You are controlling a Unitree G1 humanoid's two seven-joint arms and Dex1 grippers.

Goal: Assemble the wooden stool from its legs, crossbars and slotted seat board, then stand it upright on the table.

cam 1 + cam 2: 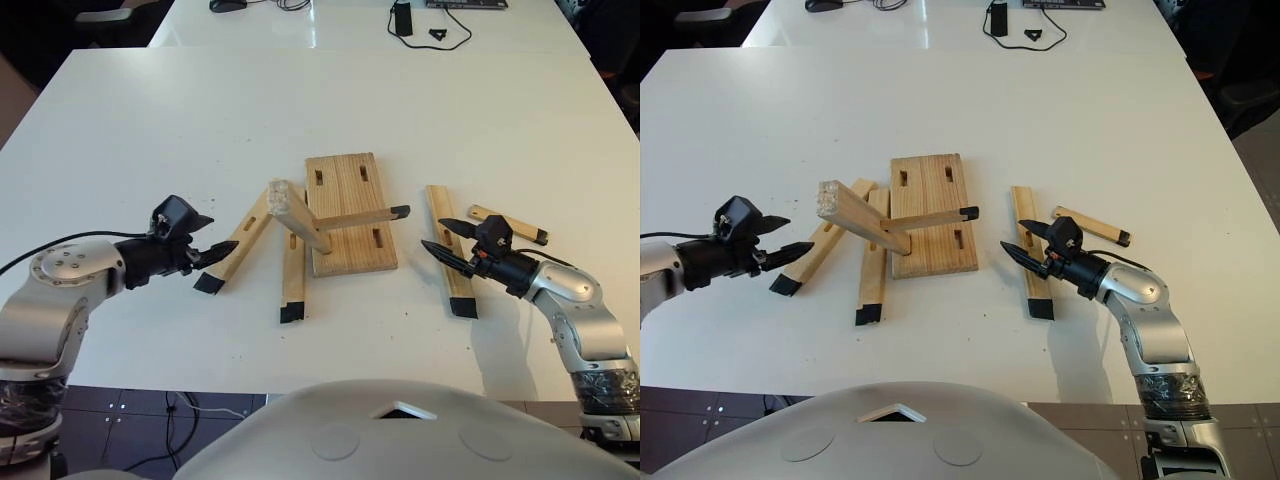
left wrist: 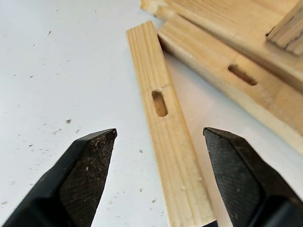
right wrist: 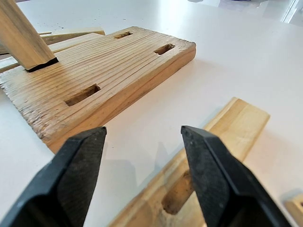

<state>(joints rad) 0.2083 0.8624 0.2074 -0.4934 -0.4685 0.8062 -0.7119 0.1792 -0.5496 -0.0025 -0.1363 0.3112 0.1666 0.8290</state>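
The slotted seat board (image 1: 348, 190) lies flat mid-table. One leg (image 1: 300, 218) stands in a slot of the board, leaning to the left. A crossbar (image 1: 365, 215) sticks out of that leg to the right, over the board. Two legs lie left of the board, a black-tipped leg (image 1: 240, 243) and a second leg (image 1: 293, 270). My left gripper (image 1: 218, 232) is open just above the first one's black-tipped end, and its slotted leg (image 2: 163, 118) runs between the fingers. My right gripper (image 1: 432, 232) is open over another leg (image 1: 450, 262) right of the board. A short crossbar (image 1: 508, 224) lies further right.
A second white table behind holds a mouse (image 1: 228, 5), a black box (image 1: 402, 17) and cables. The near table edge runs just in front of both arms. Bare tabletop stretches behind the board and to both sides.
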